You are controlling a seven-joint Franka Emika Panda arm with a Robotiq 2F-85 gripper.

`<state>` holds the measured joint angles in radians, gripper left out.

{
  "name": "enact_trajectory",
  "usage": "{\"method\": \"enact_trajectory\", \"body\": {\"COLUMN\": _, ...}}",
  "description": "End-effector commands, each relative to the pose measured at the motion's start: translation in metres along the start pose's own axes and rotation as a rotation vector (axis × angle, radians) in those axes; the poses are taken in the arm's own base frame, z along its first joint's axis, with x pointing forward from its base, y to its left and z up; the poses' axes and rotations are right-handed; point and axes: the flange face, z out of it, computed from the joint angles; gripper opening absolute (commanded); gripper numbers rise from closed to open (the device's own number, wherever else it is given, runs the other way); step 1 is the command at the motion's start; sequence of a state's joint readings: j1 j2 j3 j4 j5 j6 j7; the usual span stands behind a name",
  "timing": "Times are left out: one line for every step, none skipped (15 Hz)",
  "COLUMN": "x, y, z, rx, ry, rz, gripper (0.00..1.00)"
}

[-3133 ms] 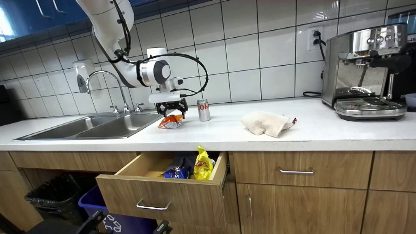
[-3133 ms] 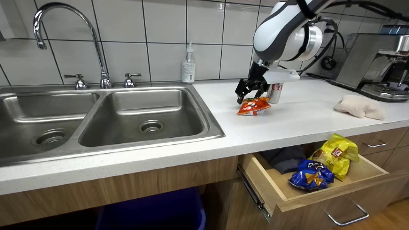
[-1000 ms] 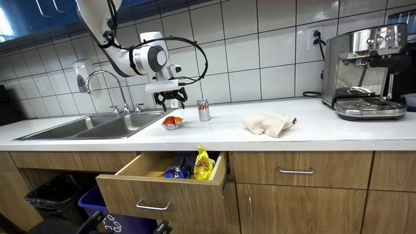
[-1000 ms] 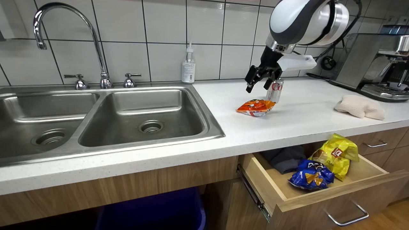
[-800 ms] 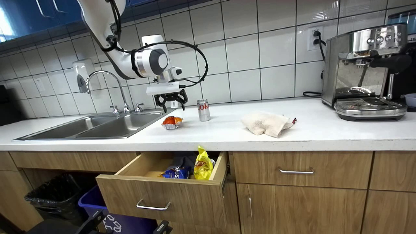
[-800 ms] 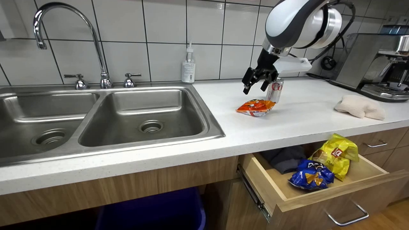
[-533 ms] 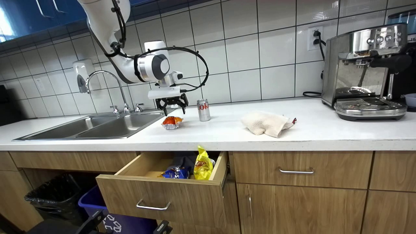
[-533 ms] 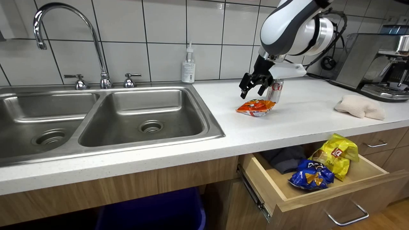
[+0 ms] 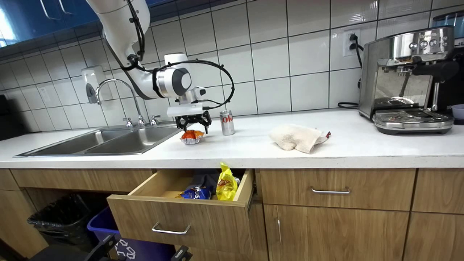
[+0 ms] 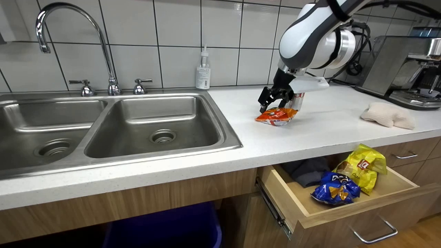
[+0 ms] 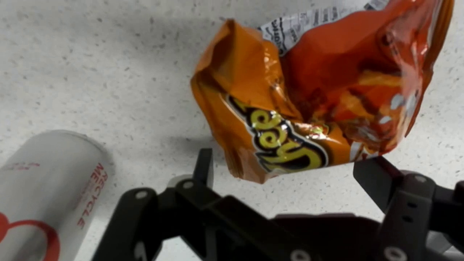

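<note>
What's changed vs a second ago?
The gripper has come down toward the orange snack bag in both exterior views. Nothing visibly grasped or released; the jaws stand open.

Unchanged: orange snack bag on the counter, about the same spot; silver can; beige cloth; open drawer with blue bag and yellow bag inside.

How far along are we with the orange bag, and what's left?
Looks done: the drawer is open, with the blue bag and yellow bag inside.
In hand: the claw is open close to the orange bag, nothing gripped; whether they touch is unclear.
Left, as I judge it: closing on the orange bag and lifting it, since it lies on the counter.
</note>
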<state>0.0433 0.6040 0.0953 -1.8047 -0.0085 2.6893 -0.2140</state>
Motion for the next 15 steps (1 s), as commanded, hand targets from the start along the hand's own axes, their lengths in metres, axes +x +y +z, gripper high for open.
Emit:
{"method": "enact_trajectory", "body": {"x": -0.004, "y": 0.005, "z": -0.002, "rx": 0.004, "ry": -0.025, "rz": -0.009, "gripper": 1.00}}
{"method": "enact_trajectory", "body": {"x": -0.007, "y": 0.005, "z": -0.003, "rx": 0.005, "ry": -0.028, "rz": -0.008, "gripper": 1.00}}
{"method": "enact_trajectory", "body": {"x": -0.008, "y": 0.005, "z": -0.004, "rx": 0.006, "ry": -0.029, "rz": -0.008, "gripper": 1.00}}
{"method": "enact_trajectory", "body": {"x": -0.010, "y": 0.005, "z": -0.005, "rx": 0.004, "ry": -0.029, "rz": -0.009, "gripper": 1.00}}
{"method": "enact_trajectory", "body": {"x": -0.011, "y": 0.004, "z": -0.006, "rx": 0.005, "ry": -0.030, "rz": -0.009, "gripper": 1.00}}
{"method": "enact_trajectory", "body": {"x": -0.013, "y": 0.003, "z": -0.007, "rx": 0.005, "ry": -0.032, "rz": -0.011, "gripper": 1.00}}
{"method": "enact_trajectory", "body": {"x": -0.015, "y": 0.003, "z": -0.007, "rx": 0.005, "ry": -0.035, "rz": -0.012, "gripper": 1.00}}
{"method": "enact_trajectory", "body": {"x": -0.017, "y": 0.002, "z": -0.008, "rx": 0.002, "ry": -0.037, "rz": -0.013, "gripper": 1.00}}
{"method": "enact_trajectory", "body": {"x": -0.019, "y": 0.002, "z": -0.008, "rx": 0.001, "ry": -0.041, "rz": -0.012, "gripper": 1.00}}
{"method": "enact_trajectory", "body": {"x": -0.021, "y": 0.001, "z": -0.008, "rx": 0.000, "ry": -0.044, "rz": -0.011, "gripper": 1.00}}
{"method": "enact_trajectory", "body": {"x": -0.024, "y": 0.001, "z": -0.008, "rx": -0.001, "ry": -0.047, "rz": -0.013, "gripper": 1.00}}
{"method": "enact_trajectory", "body": {"x": -0.027, "y": 0.000, "z": -0.009, "rx": -0.001, "ry": -0.052, "rz": -0.013, "gripper": 1.00}}
{"method": "enact_trajectory", "body": {"x": -0.031, "y": -0.001, "z": -0.010, "rx": -0.002, "ry": -0.055, "rz": -0.014, "gripper": 1.00}}
{"method": "enact_trajectory", "body": {"x": -0.034, "y": -0.002, "z": -0.010, "rx": -0.002, "ry": -0.058, "rz": -0.014, "gripper": 1.00}}
{"method": "enact_trajectory", "body": {"x": -0.038, "y": -0.002, "z": -0.011, "rx": -0.003, "ry": -0.062, "rz": -0.012, "gripper": 1.00}}
